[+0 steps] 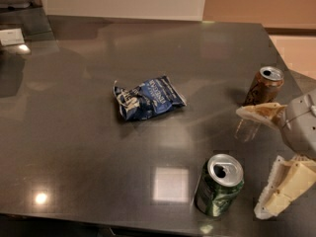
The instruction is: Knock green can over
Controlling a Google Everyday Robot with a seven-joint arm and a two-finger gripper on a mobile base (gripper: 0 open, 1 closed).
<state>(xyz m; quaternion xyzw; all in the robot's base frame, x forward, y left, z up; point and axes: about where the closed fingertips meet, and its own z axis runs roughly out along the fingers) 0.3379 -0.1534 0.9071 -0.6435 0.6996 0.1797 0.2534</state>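
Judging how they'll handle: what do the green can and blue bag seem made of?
Green can: likely thin metal, glossy printed wall, bare silver top with an opening. Blue bag: seemingly plastic film or foil, crinkled, with shiny creases. The gripper sits open just right of the can, apart from it.

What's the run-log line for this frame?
gripper: open, right of green can, not touching | green can: upright, not knocked | brown can: upright | blue bag: lying flat
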